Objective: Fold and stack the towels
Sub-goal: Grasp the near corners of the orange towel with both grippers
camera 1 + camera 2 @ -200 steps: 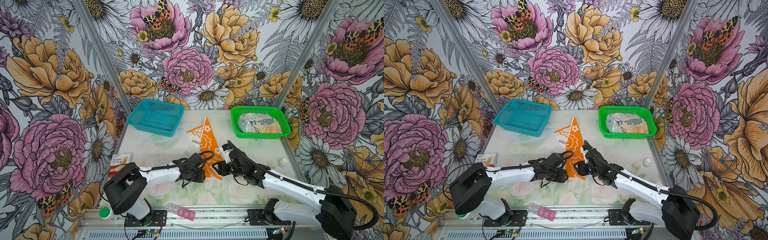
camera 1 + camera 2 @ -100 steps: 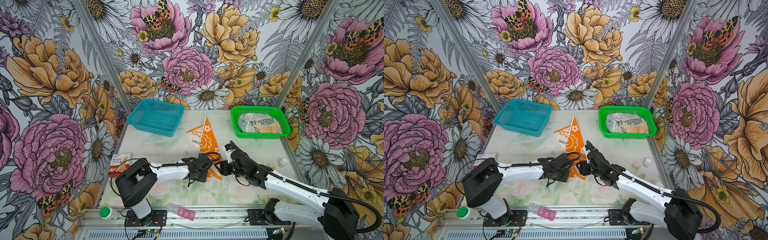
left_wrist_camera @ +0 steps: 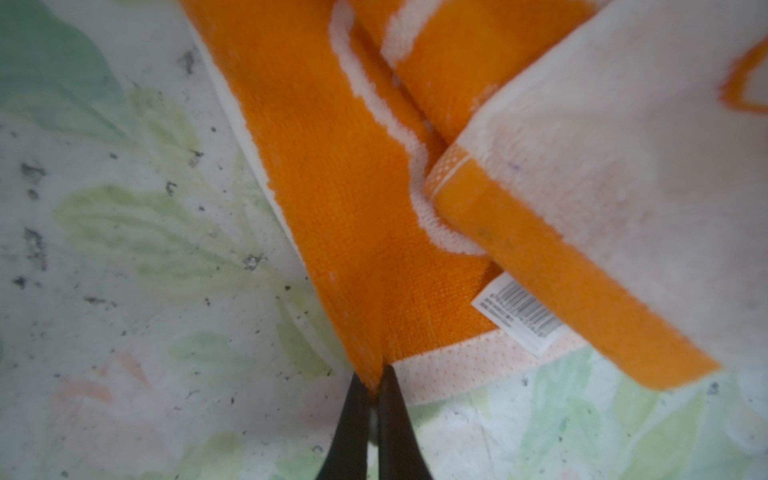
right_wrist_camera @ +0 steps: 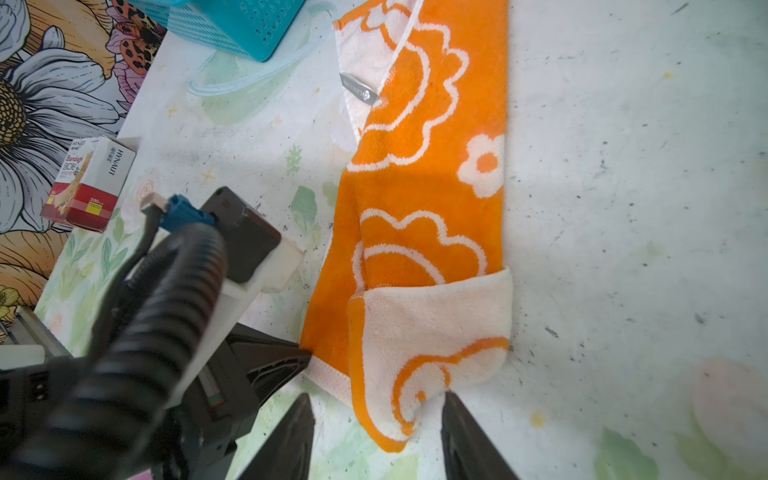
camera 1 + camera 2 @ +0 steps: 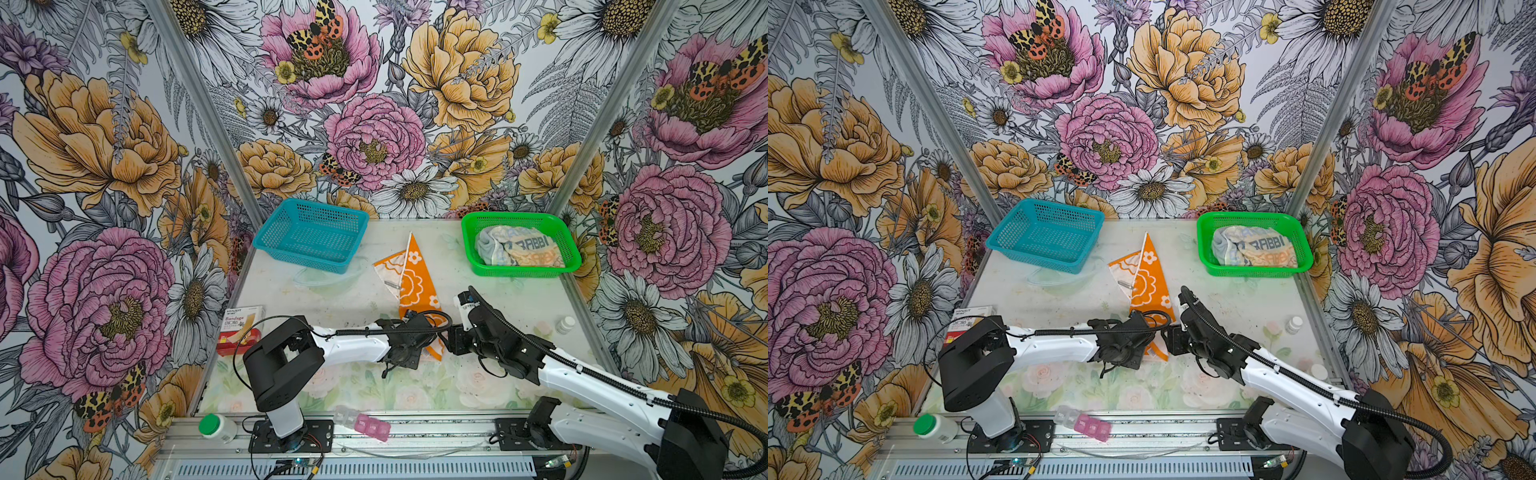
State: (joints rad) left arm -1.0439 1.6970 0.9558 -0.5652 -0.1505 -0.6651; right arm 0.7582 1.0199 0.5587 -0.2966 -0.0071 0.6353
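Note:
The orange towel (image 5: 411, 278) (image 5: 1148, 282) with white flowers lies in a long, narrow fold at the middle of the table. Its near end has a flap turned up, showing the white underside (image 4: 432, 324). My left gripper (image 3: 376, 384) (image 5: 430, 347) is shut on the near left corner of the orange towel (image 3: 353, 208). My right gripper (image 4: 378, 397) (image 5: 451, 340) is open, and the turned-up near corner of the orange towel (image 4: 424, 187) lies between its fingers. The striped towel with lettering (image 5: 519, 247) (image 5: 1254, 247) sits crumpled in the green basket (image 5: 519, 272).
A teal basket (image 5: 311, 232) stands at the back left with a clear plastic lid (image 5: 324, 276) beside it. A bandage box (image 5: 241, 328) lies at the left edge and a small white bottle (image 5: 565, 324) at the right. A pink pill box (image 5: 370, 426) and a green-capped bottle (image 5: 216, 426) rest on the front rail.
My left gripper has slid right to the orange towel's near corner and shut on it. The right gripper has stayed open and barely moved.

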